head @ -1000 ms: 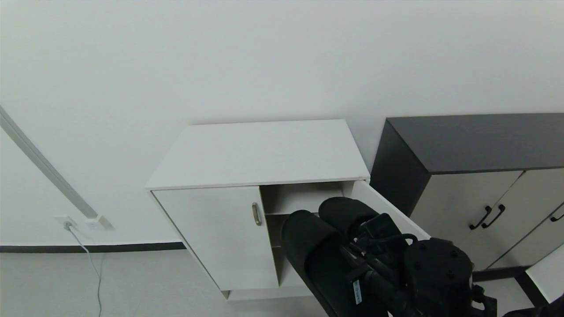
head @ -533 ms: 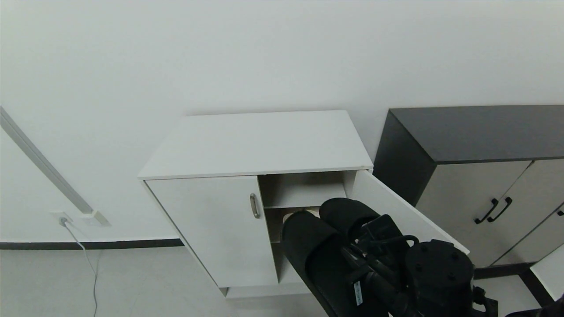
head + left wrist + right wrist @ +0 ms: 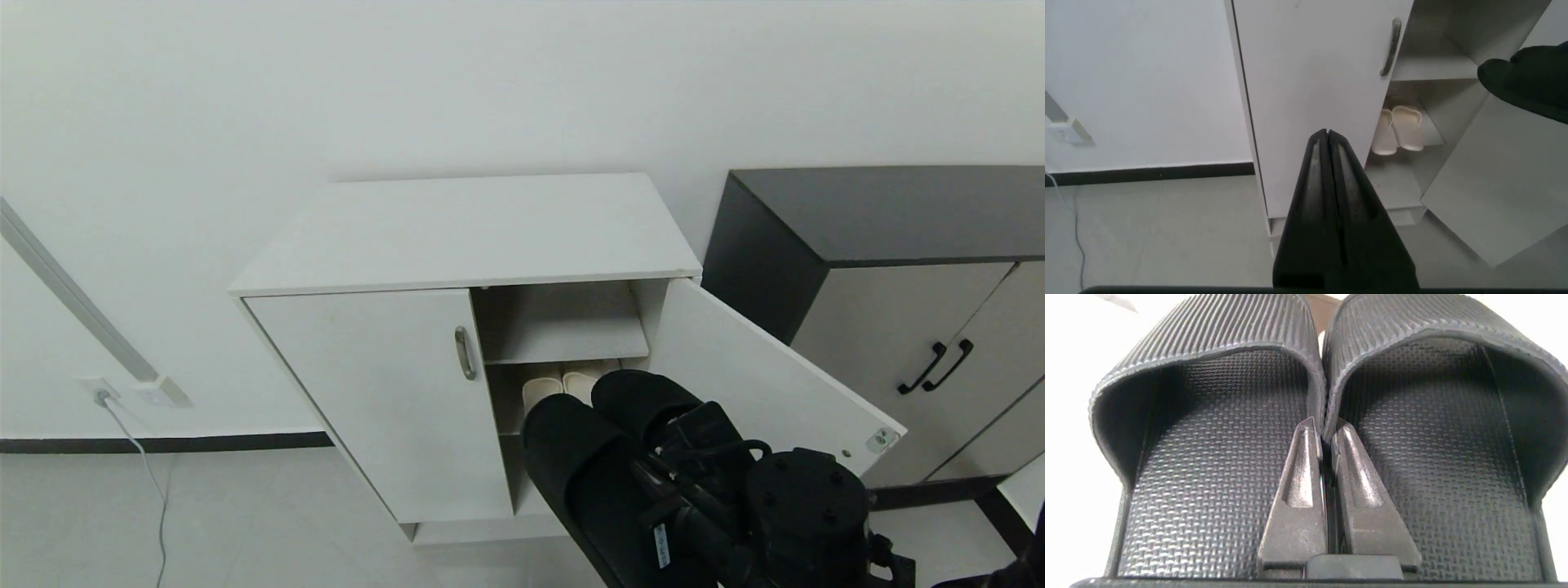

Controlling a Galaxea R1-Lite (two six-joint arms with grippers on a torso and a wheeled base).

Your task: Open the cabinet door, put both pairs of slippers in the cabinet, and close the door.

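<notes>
The white cabinet (image 3: pixel 465 233) stands against the wall with its right door (image 3: pixel 759 384) swung open and its left door (image 3: pixel 384 392) closed. A pair of white slippers (image 3: pixel 563 384) lies on the lower shelf, also seen as white slippers (image 3: pixel 1398 129) from the left wrist. My right gripper (image 3: pixel 1324 469) is shut on the inner edges of a pair of black slippers (image 3: pixel 604 445), held side by side just in front of the open compartment. The black slippers (image 3: pixel 1315 433) point toes first toward the cabinet. My left gripper (image 3: pixel 1327 155) is shut and empty, in front of the closed left door.
A dark-topped cabinet (image 3: pixel 890 237) with black handles stands right of the white one, close to the open door. A wall socket with a cable (image 3: pixel 102 398) sits low at the left. Grey floor lies in front.
The head view has moved closer and lower toward the cabinet, so the white slippers on the lower shelf now show. The black slippers stay held in my right gripper.
</notes>
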